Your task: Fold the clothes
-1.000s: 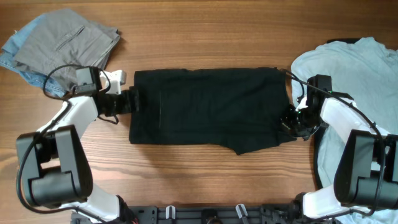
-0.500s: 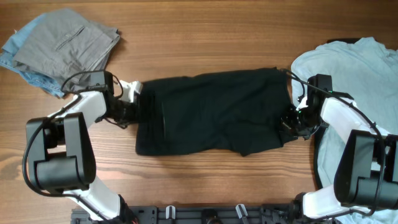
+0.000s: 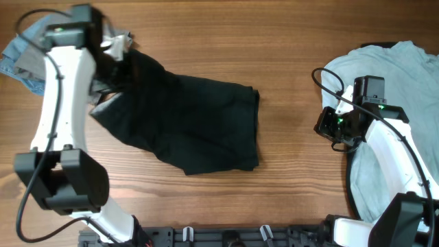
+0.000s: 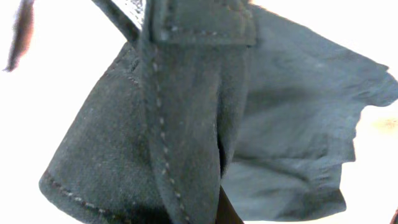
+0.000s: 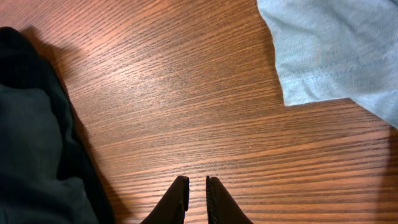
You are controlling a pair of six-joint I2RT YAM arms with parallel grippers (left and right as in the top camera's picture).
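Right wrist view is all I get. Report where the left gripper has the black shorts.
Observer: The left gripper holds one end of the black shorts up near the far left corner; the rest trails on the table.
Operator: Now give me the T-shirt's extent.
Observer: The pale T-shirt covers the table's right edge, passing under your right arm.

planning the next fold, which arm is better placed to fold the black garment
Left. The left gripper holds the large black fabric garment lifted by one edge; the right gripper hangs slightly open over the wooden table, touching no cloth.
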